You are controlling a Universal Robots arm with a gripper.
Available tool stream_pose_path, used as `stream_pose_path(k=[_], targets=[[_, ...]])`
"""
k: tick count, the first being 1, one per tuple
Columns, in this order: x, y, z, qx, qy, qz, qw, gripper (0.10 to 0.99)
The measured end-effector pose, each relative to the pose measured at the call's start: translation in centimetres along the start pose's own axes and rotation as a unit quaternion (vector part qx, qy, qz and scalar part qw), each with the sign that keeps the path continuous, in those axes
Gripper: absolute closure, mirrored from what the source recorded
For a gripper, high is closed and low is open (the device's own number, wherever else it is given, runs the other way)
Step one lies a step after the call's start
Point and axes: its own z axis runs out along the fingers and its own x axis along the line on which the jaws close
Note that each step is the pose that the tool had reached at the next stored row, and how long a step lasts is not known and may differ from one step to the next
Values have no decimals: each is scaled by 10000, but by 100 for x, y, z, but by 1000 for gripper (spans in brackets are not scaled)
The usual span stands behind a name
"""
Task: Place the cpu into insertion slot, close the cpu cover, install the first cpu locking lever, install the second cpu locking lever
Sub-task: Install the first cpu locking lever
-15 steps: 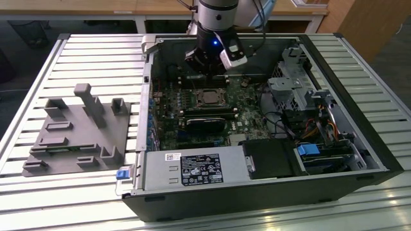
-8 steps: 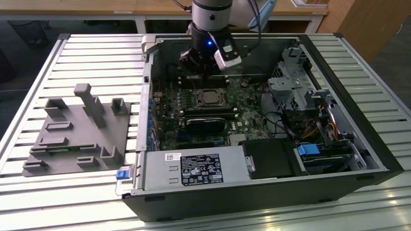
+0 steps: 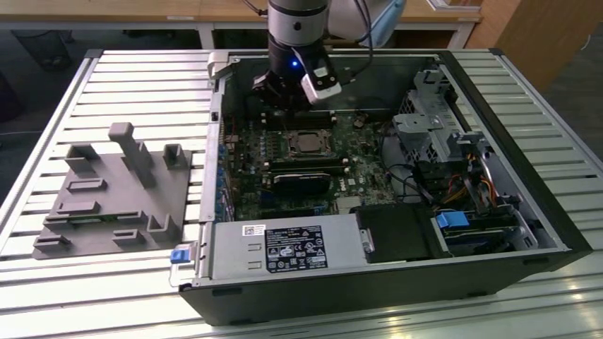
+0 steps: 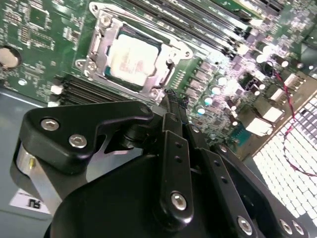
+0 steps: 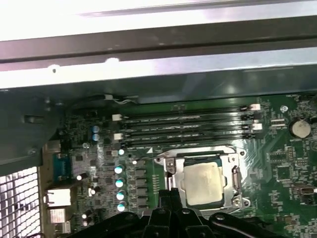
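Cpu (image 5: 202, 184) sits in insertion slot (image 5: 198, 159); memory slots (image 5: 188, 130) adjacent; gripper (image 5: 168, 194) jaws pressed together, empty, beside slot. Silvery top, framed by cpu cover (image 5: 168, 163).

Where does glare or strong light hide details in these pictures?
In the second wrist view, glare whitens the top of the cpu, and the vent grille is blown out. In the first wrist view, the case edge is washed nearly white. In the exterior view, the slatted table reflects bright light.

Pale silvery cpu (image 3: 303, 144) mid-frame; green circuit board (image 3: 354, 180); grey slatted table (image 3: 123, 85); blue clip (image 3: 453, 220) lower right.
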Motion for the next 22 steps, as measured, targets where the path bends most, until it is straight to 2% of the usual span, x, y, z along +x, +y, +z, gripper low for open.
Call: stream_pose_path(k=[3, 4, 22], targets=[[69, -6, 1, -7, -80, -5, 10000, 965], [88, -7, 1, -8, -91, -5, 10000, 965], [284, 14, 25, -59, -87, -6, 9999, 965]])
